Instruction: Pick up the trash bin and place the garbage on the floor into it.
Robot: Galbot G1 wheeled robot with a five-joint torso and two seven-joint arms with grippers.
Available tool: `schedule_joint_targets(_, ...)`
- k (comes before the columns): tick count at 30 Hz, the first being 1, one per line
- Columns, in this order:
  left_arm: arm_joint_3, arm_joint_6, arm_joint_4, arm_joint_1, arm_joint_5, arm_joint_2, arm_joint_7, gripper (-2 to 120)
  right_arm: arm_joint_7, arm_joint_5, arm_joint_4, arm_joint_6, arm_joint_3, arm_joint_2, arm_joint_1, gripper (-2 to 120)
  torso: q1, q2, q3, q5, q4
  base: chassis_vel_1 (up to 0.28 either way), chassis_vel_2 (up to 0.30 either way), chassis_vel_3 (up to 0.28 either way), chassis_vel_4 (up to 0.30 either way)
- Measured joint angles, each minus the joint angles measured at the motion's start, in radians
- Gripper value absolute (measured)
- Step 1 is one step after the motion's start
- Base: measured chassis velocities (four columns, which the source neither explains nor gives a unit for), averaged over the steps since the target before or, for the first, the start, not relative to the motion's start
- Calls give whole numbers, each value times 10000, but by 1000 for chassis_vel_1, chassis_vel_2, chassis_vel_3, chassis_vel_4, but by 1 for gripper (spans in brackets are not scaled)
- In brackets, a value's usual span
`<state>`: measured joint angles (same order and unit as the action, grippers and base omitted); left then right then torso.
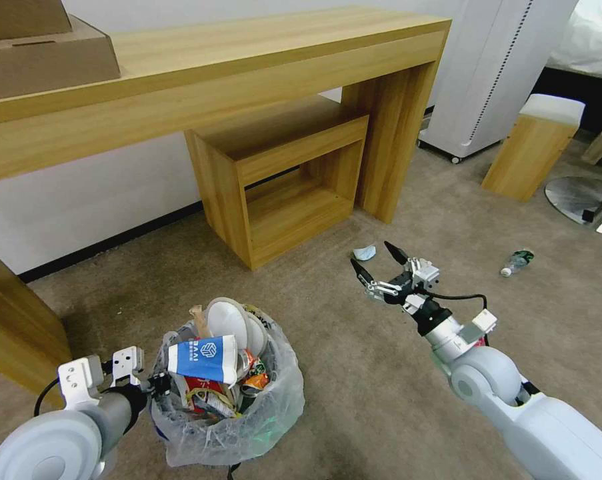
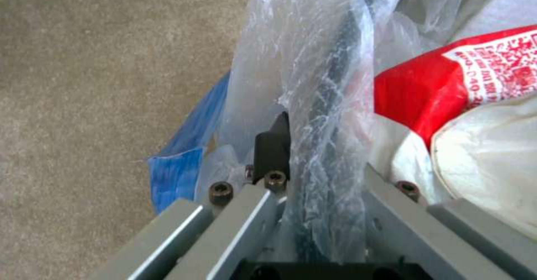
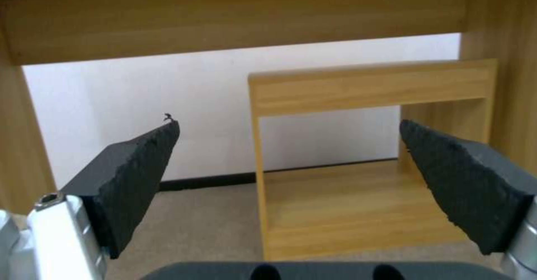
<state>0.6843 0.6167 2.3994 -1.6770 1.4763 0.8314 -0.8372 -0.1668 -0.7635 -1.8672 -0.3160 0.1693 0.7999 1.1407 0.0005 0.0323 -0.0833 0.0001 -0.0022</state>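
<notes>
Even, soft indoor light, moderately bright, with no hard shadows. In the head view the strongest brightness sits at the upper right corner, where white bedding [image 1: 597, 30] washes out; a dim shadow pools under the wooden desk [image 1: 214, 60] and beside its leg. Straight edges bow outward toward the frame borders — wide-angle distortion. In the left wrist view, the clear plastic bag [image 2: 313, 74] just beyond the fingers catches white glare, and everything this close looks soft and blurred. In the right wrist view, the 2 dark pads [image 3: 131, 175] appear slightly soft; the white wall [image 3: 168, 82] between and beyond them glows brightly.
</notes>
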Motion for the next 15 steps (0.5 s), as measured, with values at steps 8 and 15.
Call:
schedule_joint_targets(8,-3,-13,56,-32,-1,-13,48,0,464,555,59,18,111,177,242,100,0,-1,0,-1,0,-32,-39,-46,-44)
schedule_joint_targets(15,15,-11,110,-133,-55,40,67,0,949,843,187,10,45,339,320,100,0,0,0,-2,-2,-74,-72,-83,-81)
